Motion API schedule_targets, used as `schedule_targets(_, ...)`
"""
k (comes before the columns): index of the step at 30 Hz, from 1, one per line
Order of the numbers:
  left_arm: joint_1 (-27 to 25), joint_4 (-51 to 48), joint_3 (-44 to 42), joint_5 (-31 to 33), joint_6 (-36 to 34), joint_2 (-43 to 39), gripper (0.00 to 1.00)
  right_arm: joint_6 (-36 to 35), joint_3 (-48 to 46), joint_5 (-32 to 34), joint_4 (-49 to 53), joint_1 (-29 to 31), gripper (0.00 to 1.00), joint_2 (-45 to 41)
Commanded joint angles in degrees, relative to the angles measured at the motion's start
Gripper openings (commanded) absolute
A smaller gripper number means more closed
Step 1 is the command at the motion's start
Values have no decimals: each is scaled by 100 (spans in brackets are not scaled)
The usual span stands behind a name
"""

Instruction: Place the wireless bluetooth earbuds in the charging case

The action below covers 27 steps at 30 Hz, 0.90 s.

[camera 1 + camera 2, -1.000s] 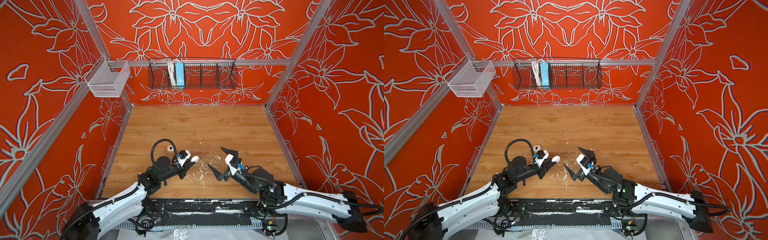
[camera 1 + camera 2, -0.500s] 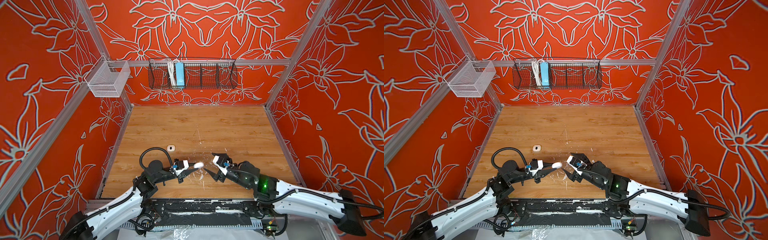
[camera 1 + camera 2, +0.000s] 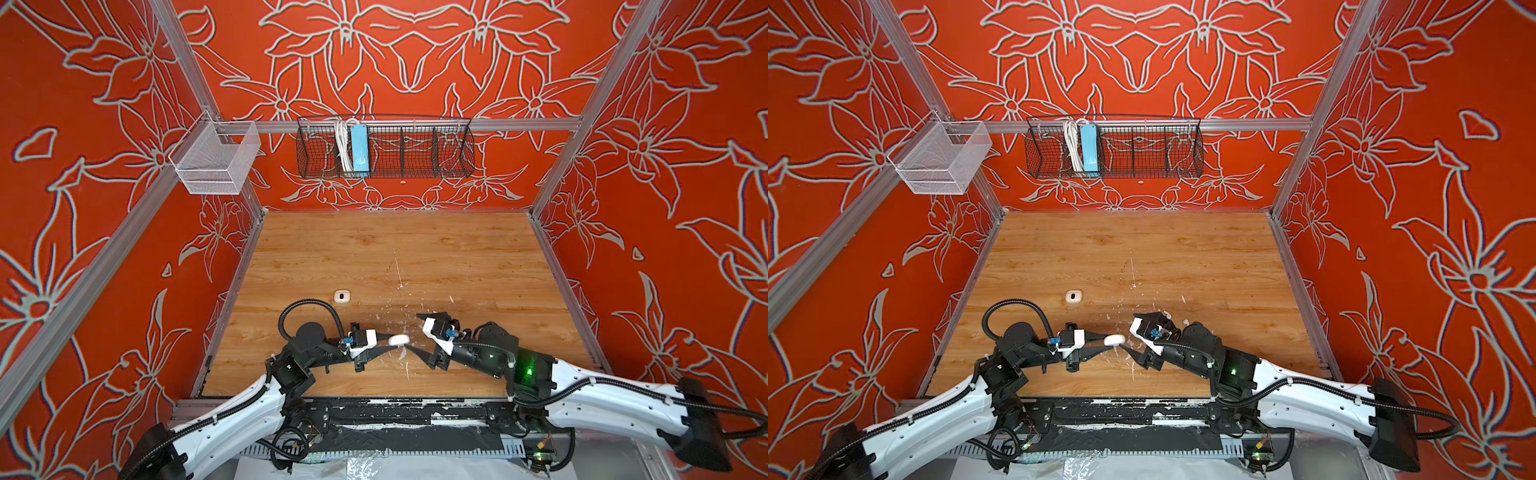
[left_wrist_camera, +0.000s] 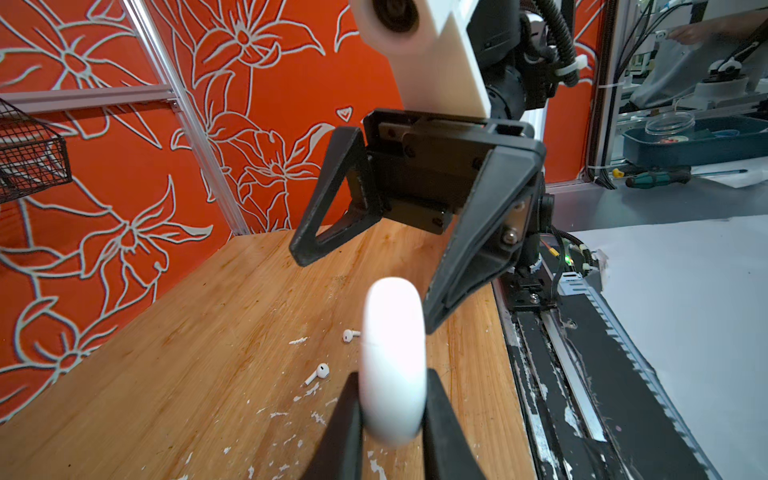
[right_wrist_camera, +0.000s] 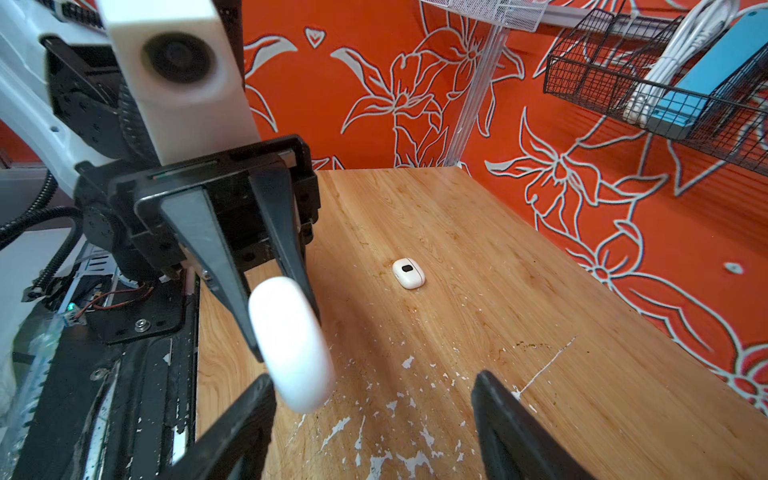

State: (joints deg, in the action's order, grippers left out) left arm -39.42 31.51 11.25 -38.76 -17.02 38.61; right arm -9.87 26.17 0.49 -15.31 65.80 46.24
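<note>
My left gripper [image 3: 390,343] [image 4: 392,376] is shut on the charging case [image 3: 398,340] [image 3: 1114,340] [image 4: 392,361], a smooth white puck held on edge just above the wooden table near its front. My right gripper [image 3: 412,332] [image 5: 372,378] faces it from the right with its jaws open. The charging case [image 5: 291,345] hangs just in front of one of its fingers [image 5: 249,399], and I cannot tell whether they touch. Two wireless bluetooth earbuds [image 4: 347,335] [image 4: 319,372] lie loose on the wood beyond the case, below the right gripper.
A cream rounded-square case with a dark oval mark [image 3: 342,296] [image 5: 408,273] lies on the table behind the left arm. White paint flecks [image 5: 411,461] dot the wood. A black wire basket [image 3: 384,151] and a white mesh basket [image 3: 216,164] hang on the walls. A black rail [image 3: 374,411] runs along the front edge.
The right gripper has swung left and down to the held case, and its jaws have narrowed somewhat. The left gripper has carried the case a little toward the front and right.
</note>
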Motion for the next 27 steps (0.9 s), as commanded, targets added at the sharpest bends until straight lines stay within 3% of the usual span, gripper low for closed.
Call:
schedule_targets(1,-56,-77,175,-263,-189,32,0,-25,151,-107,-173,-18,76,51)
schedule_targets(7,-66,-179,237,-361,-258,88,0,34,166,-63,-200,-15,74,45)
schedule_targets(17,-118,-397,352,-500,-389,162,0,101,-7,783,-442,-15,66,-169)
schedule_targets(27,-154,-403,363,-665,-440,176,0,188,-77,802,-421,-22,66,-331)
